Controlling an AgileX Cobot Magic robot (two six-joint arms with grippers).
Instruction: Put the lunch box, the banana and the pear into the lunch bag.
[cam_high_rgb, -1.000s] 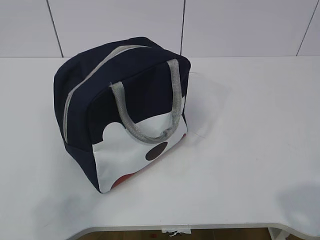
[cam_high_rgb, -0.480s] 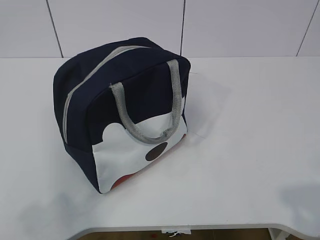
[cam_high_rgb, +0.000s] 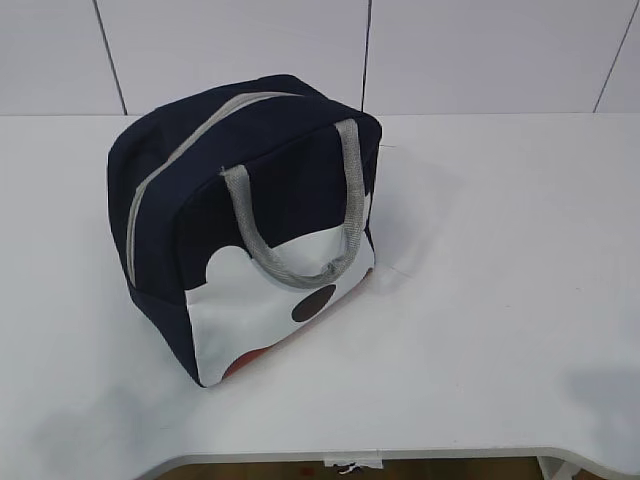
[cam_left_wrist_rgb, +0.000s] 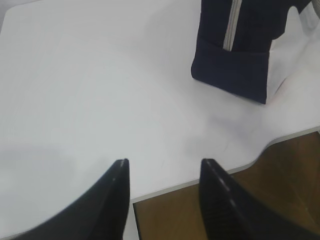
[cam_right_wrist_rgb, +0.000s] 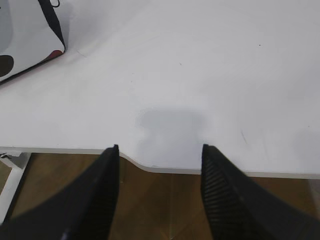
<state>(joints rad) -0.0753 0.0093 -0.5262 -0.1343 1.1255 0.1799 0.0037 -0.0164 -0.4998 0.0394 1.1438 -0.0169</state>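
The navy lunch bag (cam_high_rgb: 250, 220) stands on the white table (cam_high_rgb: 480, 250), left of centre, its grey zipper (cam_high_rgb: 180, 150) shut and a grey handle (cam_high_rgb: 300, 230) lying over the white patterned side. It also shows in the left wrist view (cam_left_wrist_rgb: 240, 55) and as a corner in the right wrist view (cam_right_wrist_rgb: 25, 30). The lunch box, banana and pear are out of view. My left gripper (cam_left_wrist_rgb: 164, 162) is open and empty over the table's front edge, well short of the bag. My right gripper (cam_right_wrist_rgb: 160, 147) is open and empty over the front edge at the right. Neither gripper shows in the exterior view.
The table's front edge has a curved cut-out (cam_high_rgb: 350, 458) with brown floor below (cam_right_wrist_rgb: 165, 210). A white panelled wall (cam_high_rgb: 400, 50) stands behind the table. A white table leg (cam_right_wrist_rgb: 10, 185) shows at the lower left of the right wrist view.
The bag has not moved. The faint shadows at the table's front corners have shifted a little.
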